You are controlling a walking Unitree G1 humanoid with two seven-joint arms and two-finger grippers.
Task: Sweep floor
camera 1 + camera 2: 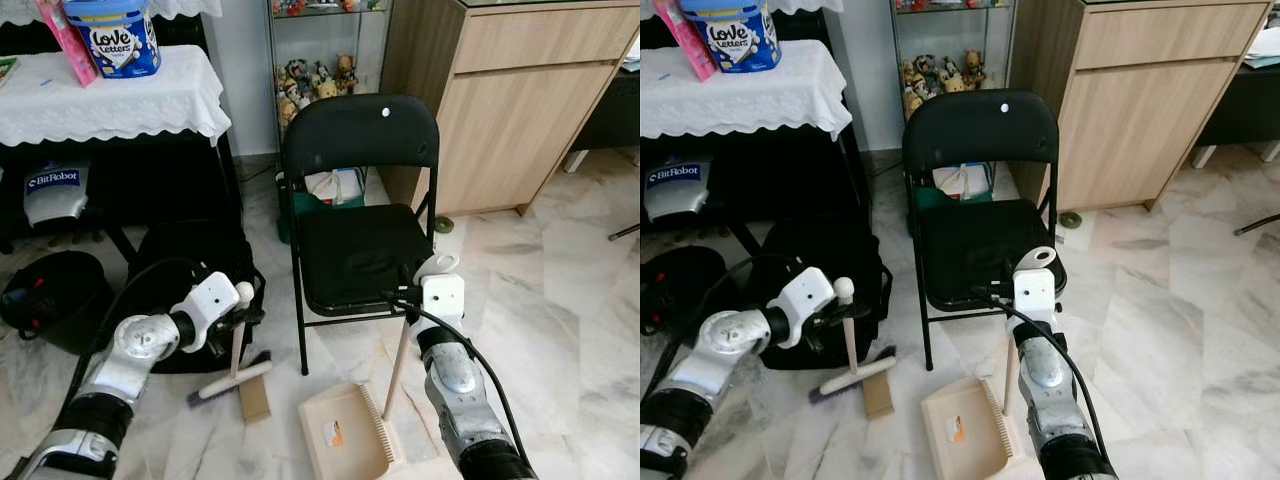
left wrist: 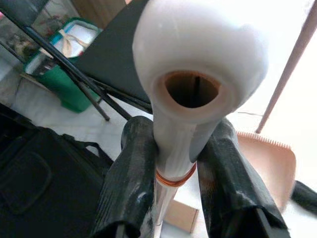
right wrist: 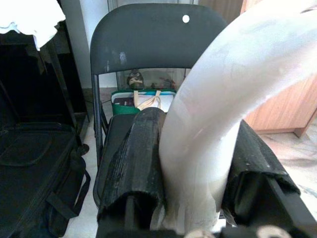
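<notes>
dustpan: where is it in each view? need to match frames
Left eye: dustpan on the floor, bottom centre, before the black chair.
Right eye: bottom centre.
Left wrist: peach pan beyond the left gripper.
Right wrist: its white handle between the right gripper's fingers.
Landmark: the chair.

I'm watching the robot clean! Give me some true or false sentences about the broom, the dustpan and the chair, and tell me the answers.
1. The left gripper is shut on the broom handle. True.
2. The dustpan lies on the chair seat. False: it rests on the floor in front of the black chair.
3. The right gripper is shut on the dustpan handle. True.
4. The broom head is lifted high in the air. False: it is down at the floor.
5. The chair is red. False: black.
</notes>
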